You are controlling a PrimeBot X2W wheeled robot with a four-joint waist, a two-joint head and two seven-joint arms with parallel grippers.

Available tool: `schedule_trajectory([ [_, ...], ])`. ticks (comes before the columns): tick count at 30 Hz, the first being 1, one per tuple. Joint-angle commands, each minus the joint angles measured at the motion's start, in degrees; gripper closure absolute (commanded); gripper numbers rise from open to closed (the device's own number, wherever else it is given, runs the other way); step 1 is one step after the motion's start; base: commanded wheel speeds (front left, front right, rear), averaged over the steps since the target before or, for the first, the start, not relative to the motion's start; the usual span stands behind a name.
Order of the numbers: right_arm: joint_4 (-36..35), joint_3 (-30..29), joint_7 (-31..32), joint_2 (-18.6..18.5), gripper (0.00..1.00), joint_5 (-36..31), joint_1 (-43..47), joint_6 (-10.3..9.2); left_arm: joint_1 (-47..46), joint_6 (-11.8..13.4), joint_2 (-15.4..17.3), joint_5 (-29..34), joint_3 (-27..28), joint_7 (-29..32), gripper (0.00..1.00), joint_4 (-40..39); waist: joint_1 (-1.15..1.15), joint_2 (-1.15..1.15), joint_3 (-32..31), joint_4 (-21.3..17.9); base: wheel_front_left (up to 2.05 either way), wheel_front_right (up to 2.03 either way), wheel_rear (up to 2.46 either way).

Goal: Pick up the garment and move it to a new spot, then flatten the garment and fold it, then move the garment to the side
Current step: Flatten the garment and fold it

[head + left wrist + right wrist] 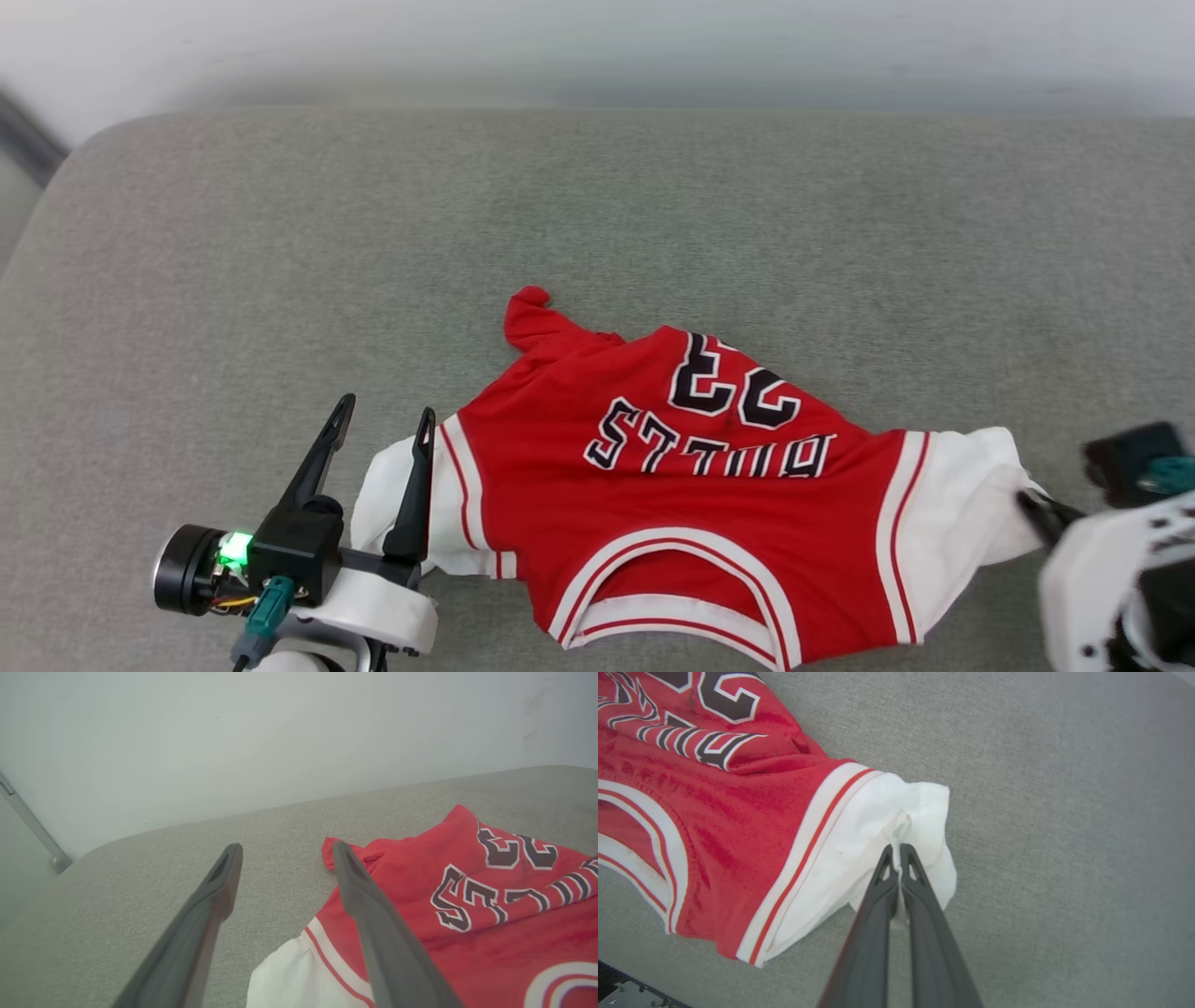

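Pinching the garment [681,523] by the white sleeve on the robot's right w/ the right gripper [896,851]: fully closed, thin fold of white cloth trapped betw. the tips, toward the front right of the grey padded surface [280,233]. Holding the left gripper [387,406] spread wide, nothing in it, at the other white sleeve toward the front left; one finger over the cloth, the other over bare surface. Contact w/ fabric there: can't tell. Finding the garment front-centre on the surface, close to the front edge, collar nearest that edge, print upside down, far end bunched toward the middle w/ a red corner poking up; not flat yet. Judging the fabric thin, light, v. soft: prob. no stiffness at all, sure to droop and stretch from a single pinch, likely to drag on the textured surface rather than slide clean. Suggesting a hold at both sleeves or shoulder seams, approx. level, for an even hang of the body; striped trim prob. a firmer spot than plain white cloth. Watching for slip-out at the right pinch, given only a small fold betw. the tips.
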Motion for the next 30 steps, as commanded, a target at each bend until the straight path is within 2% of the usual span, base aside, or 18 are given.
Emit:
schedule_trajectory([
  [1, -0.8, -2.1, -0.1, -0.7, 1.0, 0.4, 1.7, -0.04, 0.6, -0.1, -0.1, -0.2, 0.3, -0.2, 0.0, 0.1, 0.0, 0.0, -0.2, -1.0, 0.0, 0.0, 0.0],
  [5, -0.5, -8.3, -0.7, -1.9, 1.0, 1.6, 5.0, -0.04, 0.5, -0.5, -0.2, -0.1, 0.5, -0.1, 0.0, 0.4, 0.0, 0.0, 0.0, -2.4, 0.0, 0.0, 0.0],
  [9, 4.2, -12.4, -3.5, -3.5, 1.0, 2.9, 5.8, -0.04, -0.6, -1.1, -0.4, 0.1, 0.6, -0.1, 0.0, 0.7, 0.0, 0.0, 0.7, -3.1, 0.0, 0.0, 0.0],
  [14, 13.4, -15.0, -9.2, -6.0, 1.0, 2.4, 3.9, -0.05, -1.3, -1.9, -0.6, 0.5, 0.5, -0.1, 0.0, 1.3, 0.0, 0.0, 1.2, -2.9, 0.0, 0.0, 0.0],
  [20, 21.8, -14.7, -14.3, -7.3, 1.0, 1.2, 2.3, -0.05, -1.4, -2.2, -0.7, 0.7, 0.7, -0.1, 0.0, 1.9, 0.0, 0.0, 1.4, -2.2, 0.0, 0.0, 0.0],
  [21, 22.8, -14.6, -15.5, -7.5, 0.07, 0.9, 1.8, -0.05, -1.4, -2.3, -0.8, 0.7, 0.7, -0.1, 0.0, 2.0, 0.0, 0.0, 1.3, -2.1, 0.0, 0.0, 0.0],
  [22, 23.6, -14.4, -16.5, -7.2, 0.0, 1.2, 1.2, -0.05, -1.3, -2.4, -0.8, 0.6, 0.8, -0.1, 0.0, 2.2, 0.0, 0.0, 1.2, -2.0, 0.0, 0.0, 0.0],
  [25, 23.8, -13.7, -19.8, -6.4, 0.0, 1.8, -0.1, -0.04, -0.6, -2.3, -0.9, 0.6, 1.1, -0.1, 0.0, 2.5, 0.0, 0.0, 0.5, -1.9, 0.0, 0.0, 0.0],
  [30, 17.8, -12.7, -26.5, -4.4, 0.0, 4.2, -1.7, -0.04, 0.5, -2.4, -1.2, 0.2, 2.0, -0.1, 0.0, 1.8, 0.0, 0.0, -1.3, -2.6, 0.0, 0.0, 0.0],
])
